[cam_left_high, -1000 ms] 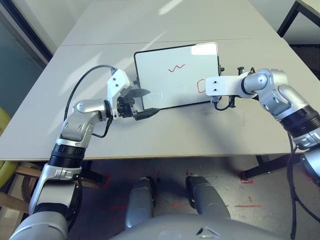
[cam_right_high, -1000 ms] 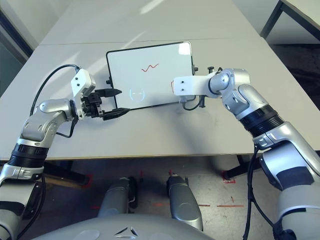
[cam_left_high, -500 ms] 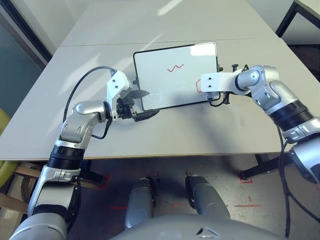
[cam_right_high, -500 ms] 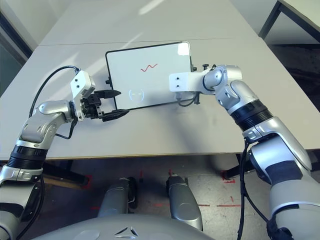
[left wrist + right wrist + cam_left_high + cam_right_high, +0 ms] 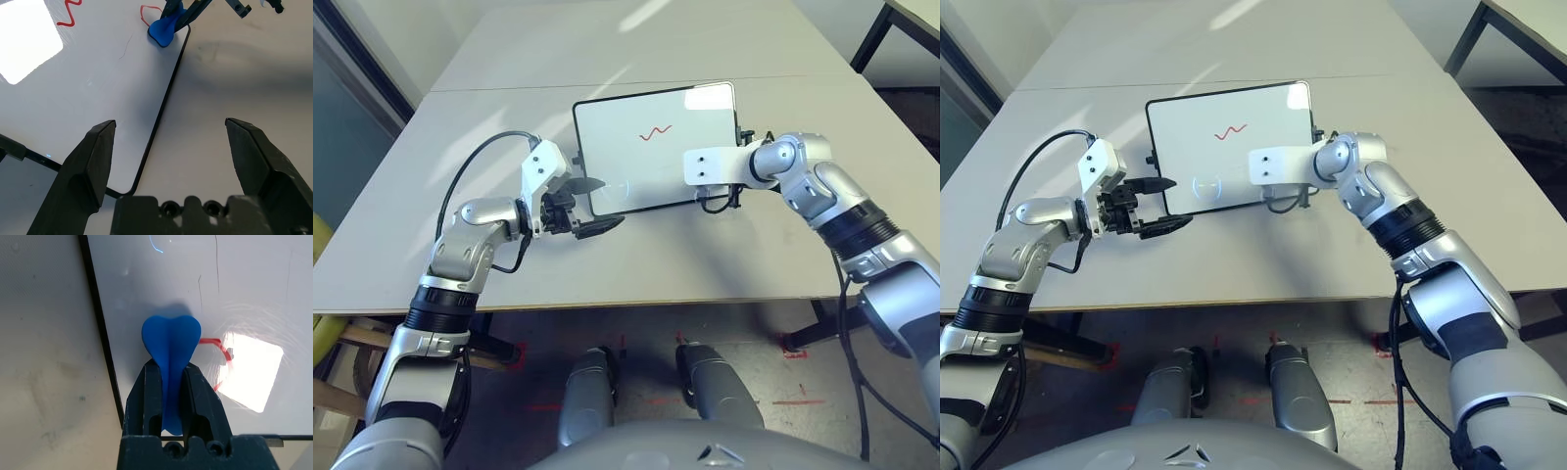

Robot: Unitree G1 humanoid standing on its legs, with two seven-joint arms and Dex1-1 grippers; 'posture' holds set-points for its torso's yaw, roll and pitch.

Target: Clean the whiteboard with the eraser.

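The whiteboard (image 5: 646, 166) lies flat on the table, with a red squiggle (image 5: 656, 132) near its far middle. My right gripper (image 5: 171, 369) is shut on the blue eraser (image 5: 171, 345), whose end presses on the board just inside its near right edge. A red loop mark (image 5: 217, 343) sits right beside the eraser (image 5: 164, 32). From the head views the right wrist block (image 5: 710, 166) covers that spot. My left gripper (image 5: 592, 206) stands open at the board's near left corner (image 5: 132, 188), one finger over the board, one over the table.
The grey table (image 5: 705, 255) has bare surface in front of and beside the board. A seam (image 5: 489, 88) crosses it behind the board. A dark table leg (image 5: 876, 39) stands at the far right.
My right arm has slid left along the board's near right part with the eraser, now covering the red loop in the head views. The left arm has stayed put.
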